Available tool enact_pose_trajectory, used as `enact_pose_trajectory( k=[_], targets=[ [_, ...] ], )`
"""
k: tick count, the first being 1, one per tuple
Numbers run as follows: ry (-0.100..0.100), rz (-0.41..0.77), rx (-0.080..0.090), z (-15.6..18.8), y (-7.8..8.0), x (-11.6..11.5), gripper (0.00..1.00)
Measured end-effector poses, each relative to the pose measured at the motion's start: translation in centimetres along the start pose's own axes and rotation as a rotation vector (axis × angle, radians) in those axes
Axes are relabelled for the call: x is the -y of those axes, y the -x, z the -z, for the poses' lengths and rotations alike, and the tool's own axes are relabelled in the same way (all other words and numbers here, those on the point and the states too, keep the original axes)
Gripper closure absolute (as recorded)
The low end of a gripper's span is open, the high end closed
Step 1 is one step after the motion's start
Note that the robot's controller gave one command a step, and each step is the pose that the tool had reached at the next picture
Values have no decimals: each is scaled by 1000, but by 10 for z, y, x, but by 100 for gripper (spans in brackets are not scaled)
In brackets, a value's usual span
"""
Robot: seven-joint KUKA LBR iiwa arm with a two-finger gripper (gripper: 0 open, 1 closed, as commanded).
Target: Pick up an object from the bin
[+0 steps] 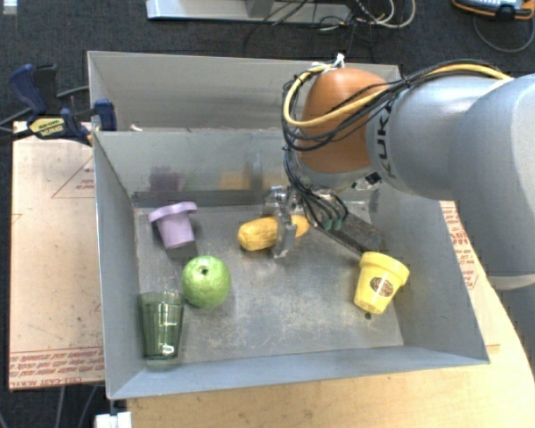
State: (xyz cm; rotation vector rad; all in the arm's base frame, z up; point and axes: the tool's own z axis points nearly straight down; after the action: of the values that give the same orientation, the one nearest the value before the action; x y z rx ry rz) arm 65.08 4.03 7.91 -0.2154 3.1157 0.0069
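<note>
My gripper (283, 230) reaches down into the middle of the bin, toward the back. A yellow lemon-shaped thing (258, 235) lies on the floor right at its fingertips, mostly on their left side. The metal fingers stand across the lemon near its right end, a narrow gap showing between them. Whether the lemon sits between them I cannot tell. A dark flat bar (352, 232) lies just right of the gripper, partly under the arm.
A yellow cup (380, 283) stands upright at the right. A green apple (205, 282) and a green glass (160, 325) stand at the front left. A lilac cup (174, 224) sits upright at the back left. The arm covers the bin's back right.
</note>
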Motion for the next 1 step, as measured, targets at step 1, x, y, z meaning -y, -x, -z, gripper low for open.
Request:
enact_pose_trajectory(
  k=[1],
  targets=[
    [0,0,0,0,0,0,100]
  ],
)
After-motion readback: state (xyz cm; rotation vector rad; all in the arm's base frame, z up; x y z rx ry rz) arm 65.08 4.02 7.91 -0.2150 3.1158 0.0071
